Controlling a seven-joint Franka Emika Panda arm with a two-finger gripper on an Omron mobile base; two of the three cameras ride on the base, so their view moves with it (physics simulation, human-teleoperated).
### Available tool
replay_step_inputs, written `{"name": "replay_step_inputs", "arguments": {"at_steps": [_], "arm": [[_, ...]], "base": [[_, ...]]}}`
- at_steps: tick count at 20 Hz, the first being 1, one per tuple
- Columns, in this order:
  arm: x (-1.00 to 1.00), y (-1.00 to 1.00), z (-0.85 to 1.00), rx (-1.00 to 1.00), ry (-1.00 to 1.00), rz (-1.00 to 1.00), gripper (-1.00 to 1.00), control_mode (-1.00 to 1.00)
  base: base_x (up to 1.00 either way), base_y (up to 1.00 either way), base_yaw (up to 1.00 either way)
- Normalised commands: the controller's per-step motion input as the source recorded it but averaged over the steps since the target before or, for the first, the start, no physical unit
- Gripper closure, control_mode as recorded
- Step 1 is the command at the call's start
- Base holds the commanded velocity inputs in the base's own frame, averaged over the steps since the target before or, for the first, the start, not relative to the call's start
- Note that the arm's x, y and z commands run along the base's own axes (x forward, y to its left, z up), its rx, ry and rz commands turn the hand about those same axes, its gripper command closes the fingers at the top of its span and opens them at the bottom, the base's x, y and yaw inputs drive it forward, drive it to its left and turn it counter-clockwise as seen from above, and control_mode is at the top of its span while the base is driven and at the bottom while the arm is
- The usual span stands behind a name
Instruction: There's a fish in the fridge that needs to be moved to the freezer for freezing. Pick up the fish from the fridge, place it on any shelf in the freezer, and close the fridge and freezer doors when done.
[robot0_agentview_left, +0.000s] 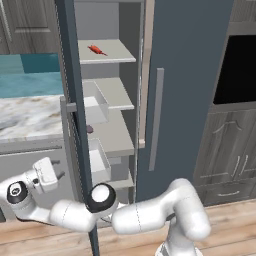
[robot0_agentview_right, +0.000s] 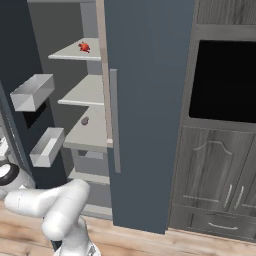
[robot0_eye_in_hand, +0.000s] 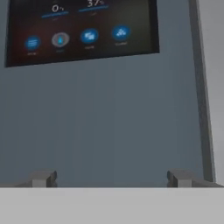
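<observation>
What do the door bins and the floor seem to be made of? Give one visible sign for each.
Door bins: likely pale translucent plastic, thin-walled and smooth, though rendered. Floor: wood planks, shown by warm brown grain and board seams; possibly laminate.

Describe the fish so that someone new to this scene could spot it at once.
Start at the tall slate-blue appliance and look into the half with its door open. The fish lies on the top light grey shelf. It is tiny, slim and red-orange, unlike the small dark lump two shelves lower.

Arm low left, tool (robot0_eye_in_hand: 112, 178) wide open.
</observation>
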Motion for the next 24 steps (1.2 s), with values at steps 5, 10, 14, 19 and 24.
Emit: {"name": "replay_step_inputs", "arguments": {"at_steps": [5, 10, 14, 19, 24], "arm": [[-0.6, -0.68, -0.27, 0.03, -0.1, 0.03, -1.0, -1.0], [-0.01, -1.0, -0.01, 0.19, -0.04, 0.02, -1.0, -1.0], [0.13, -1.0, 0.0, 0.26, -0.01, 0.08, -1.0, -1.0], [0.1, -1.0, 0.0, 0.29, -0.06, 0.16, -1.0, -1.0], [0.08, -1.0, 0.0, 0.28, -0.04, 0.13, -1.0, -1.0]], "base": [[0.0, 0.0, 0.0], [0.0, 0.0, 0.0], [0.0, 0.0, 0.0], [0.0, 0.0, 0.0], [0.0, 0.0, 0.0]]}}
